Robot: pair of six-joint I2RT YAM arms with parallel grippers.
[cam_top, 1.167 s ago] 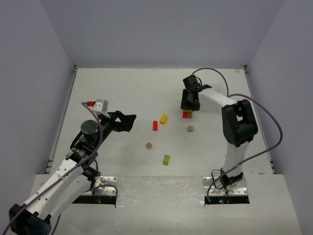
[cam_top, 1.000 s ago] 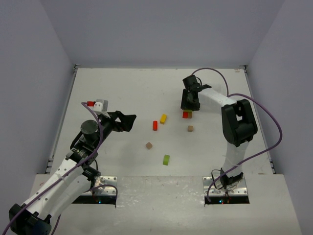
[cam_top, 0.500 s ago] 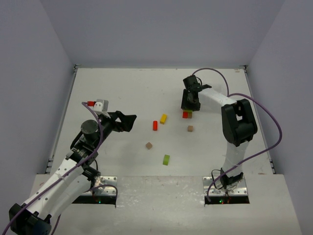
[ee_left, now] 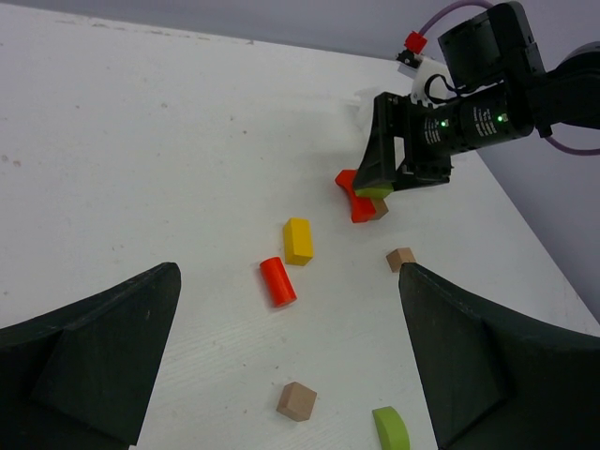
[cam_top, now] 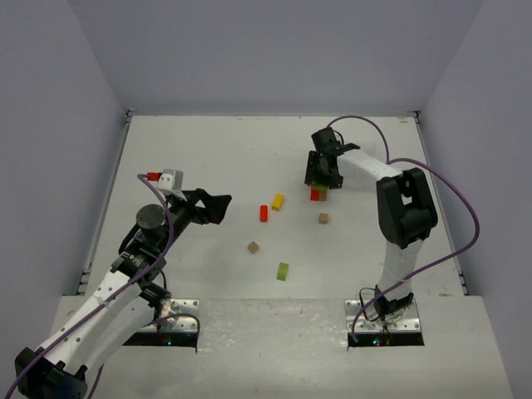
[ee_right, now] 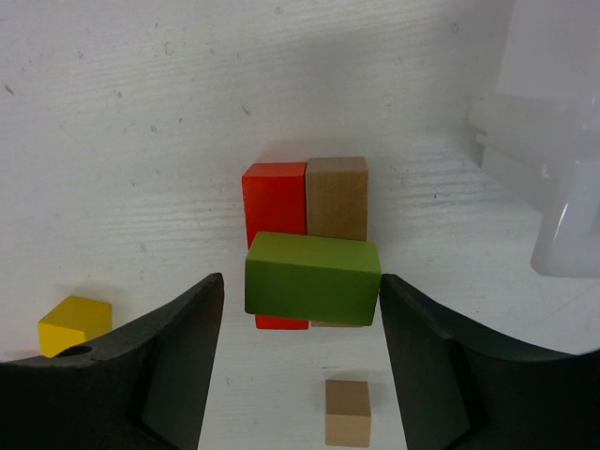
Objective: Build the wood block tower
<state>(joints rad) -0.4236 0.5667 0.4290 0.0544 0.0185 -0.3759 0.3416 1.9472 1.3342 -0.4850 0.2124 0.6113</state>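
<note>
A green block [ee_right: 313,278] lies crosswise on a red bar [ee_right: 275,202] and a brown bar [ee_right: 337,197] that lie side by side; this low tower [cam_top: 317,194] stands right of the table's centre. My right gripper [ee_right: 300,283] is open around the green block, with a small gap on each side. My left gripper [ee_left: 291,270] hangs open and empty over the table's left half. Loose on the table are a red cylinder [ee_left: 277,280], a yellow block [ee_left: 298,239], two brown cubes [ee_left: 401,259] [ee_left: 296,400] and a green half-round piece [ee_left: 391,428].
Grey walls close in the white table [cam_top: 208,158] on the left, far and right sides. One brown cube [ee_right: 348,411] sits just in front of the tower, and the yellow block [ee_right: 73,323] lies to its left.
My right gripper's jaws have spread apart and let go of the green block, which stays on the two bars. The left arm has not moved.
</note>
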